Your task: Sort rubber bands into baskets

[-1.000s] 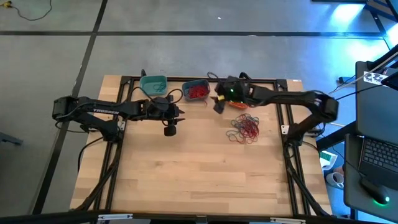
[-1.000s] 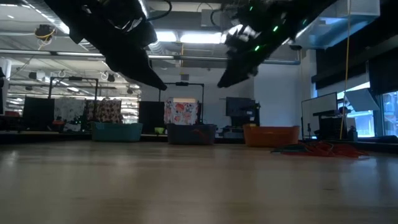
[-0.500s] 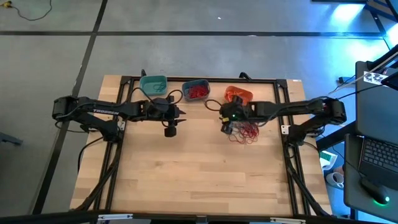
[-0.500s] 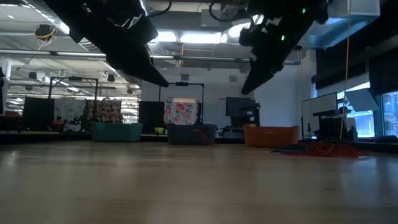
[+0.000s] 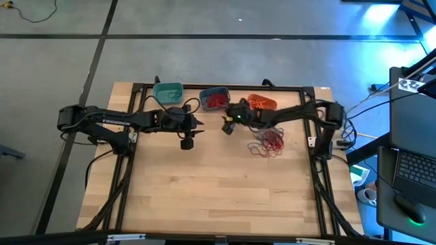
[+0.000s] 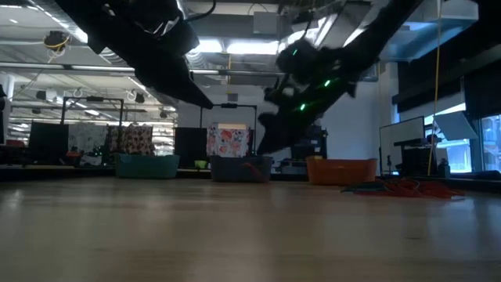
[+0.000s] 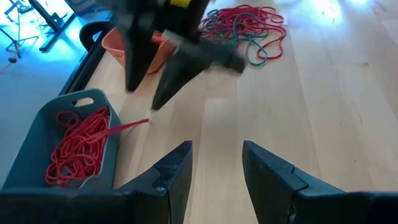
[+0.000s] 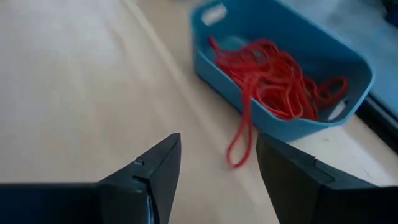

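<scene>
left arm: parked, left gripper (image 5: 186, 141) hangs over bare table (image 5: 204, 197), near the teal basket (image 5: 168, 91). Jaws apart, nothing between them in the left wrist view.
teal basket: far-left of the row at the back edge. Contents too small to tell.
blue basket (image 5: 214, 99): middle of the row, holds a clump of red bands (image 8: 280, 81). One red loop (image 8: 239, 140) hangs over the near wall, its end on the wood.
right gripper (image 5: 228, 126): above the table just in front of the blue basket, between it and the pile. Jaws spread, empty; right wrist view shows only wood and the stray loop between the fingers (image 8: 149, 168).
orange basket (image 5: 261, 103): right of the blue one, partly hidden under the right arm.
pile (image 5: 269, 140): loose bands on the table, right of the gripper, mostly red with some darker ones, tangled.
step (judgement): either tidying the draped loop or about to go to the pile.
risk 1: draped loop snags on a finger and drags the clump out of the blue basket.
risk 2: tangled pile means a pinch lifts several colours at once, so mixed bands land in one basket.
risk 3: thin flat bands on wood, so the fingers may close on nothing.
risk 4: arm sweeps low over the orange basket and could nudge it.
</scene>
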`<action>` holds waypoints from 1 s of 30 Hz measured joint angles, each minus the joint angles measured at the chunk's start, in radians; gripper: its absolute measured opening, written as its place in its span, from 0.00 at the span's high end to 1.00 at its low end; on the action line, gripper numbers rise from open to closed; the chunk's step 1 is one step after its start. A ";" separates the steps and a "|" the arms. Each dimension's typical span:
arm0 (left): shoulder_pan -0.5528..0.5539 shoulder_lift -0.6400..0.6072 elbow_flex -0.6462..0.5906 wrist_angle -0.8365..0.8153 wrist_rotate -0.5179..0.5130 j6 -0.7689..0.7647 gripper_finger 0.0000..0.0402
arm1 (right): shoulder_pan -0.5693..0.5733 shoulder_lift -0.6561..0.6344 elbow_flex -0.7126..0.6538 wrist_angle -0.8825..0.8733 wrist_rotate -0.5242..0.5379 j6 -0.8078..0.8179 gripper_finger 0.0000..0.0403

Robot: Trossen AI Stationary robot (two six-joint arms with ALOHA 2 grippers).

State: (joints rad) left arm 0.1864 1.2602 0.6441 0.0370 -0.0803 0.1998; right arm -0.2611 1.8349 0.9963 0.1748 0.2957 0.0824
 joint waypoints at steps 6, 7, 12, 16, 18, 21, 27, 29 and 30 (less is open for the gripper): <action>0.000 0.000 0.000 -0.003 0.000 -0.001 0.66 | -0.062 0.124 0.095 -0.070 -0.038 0.044 0.48; 0.000 0.000 0.000 -0.005 0.000 -0.002 0.66 | -0.069 0.137 0.103 -0.083 -0.041 0.044 0.49; -0.002 0.000 0.000 -0.009 0.000 -0.002 0.66 | -0.075 0.176 0.117 -0.078 -0.061 0.038 0.56; -0.002 0.000 0.000 -0.001 0.000 0.000 0.66 | -0.073 0.193 0.116 -0.073 -0.040 0.005 0.66; -0.002 0.000 0.000 -0.001 0.000 0.000 0.66 | -0.072 0.193 0.116 -0.072 -0.027 -0.006 0.73; -0.002 0.000 0.000 0.000 0.000 0.000 0.66 | -0.073 0.194 0.116 -0.074 -0.024 -0.020 0.85; -0.002 0.000 0.000 0.001 0.000 0.000 0.66 | -0.073 0.192 0.116 -0.074 -0.017 -0.065 0.97; -0.002 0.000 0.000 0.004 0.000 0.000 0.66 | -0.072 0.178 0.115 -0.085 -0.018 -0.065 0.95; -0.002 0.000 0.000 0.007 0.000 0.000 0.66 | -0.066 0.162 0.115 -0.096 -0.018 -0.066 0.95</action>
State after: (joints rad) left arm 0.1848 1.2602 0.6441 0.0445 -0.0807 0.1999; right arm -0.3267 1.9970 1.1110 0.0786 0.2777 0.0160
